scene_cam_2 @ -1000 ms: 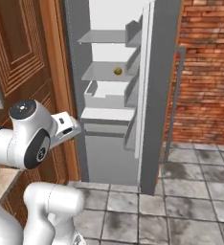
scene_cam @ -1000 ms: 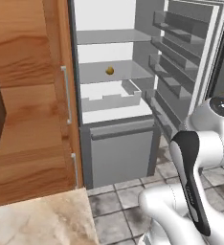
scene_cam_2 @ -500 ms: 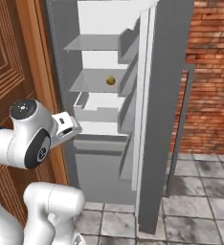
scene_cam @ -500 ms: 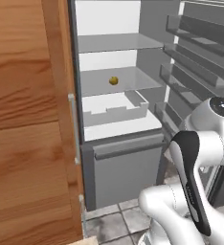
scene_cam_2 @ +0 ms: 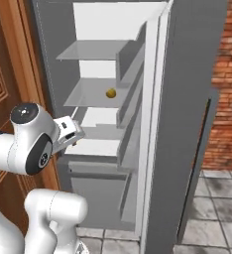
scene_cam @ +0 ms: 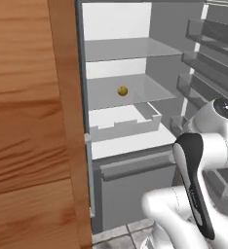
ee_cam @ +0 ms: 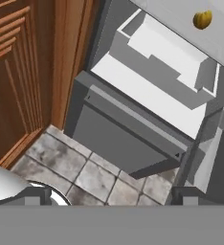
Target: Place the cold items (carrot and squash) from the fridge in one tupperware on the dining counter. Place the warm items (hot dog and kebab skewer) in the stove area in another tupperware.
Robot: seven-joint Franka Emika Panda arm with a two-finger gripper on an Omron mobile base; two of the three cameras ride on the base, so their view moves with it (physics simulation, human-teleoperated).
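Fridge: you face the open fridge; its door stands swung wide to your right
Squash: you see a small round yellow squash alone on the middle glass shelf, above the white drawer
Gripper: your gripper hangs low before the drawer; jaws spread wide, grasping nothing
Cabinet: a wood cabinet stands just beside the fridge on your left
Floor: grey tile floor below

Yellow squash — grey fridge; brown wood-grain cabinet; red brick wall.
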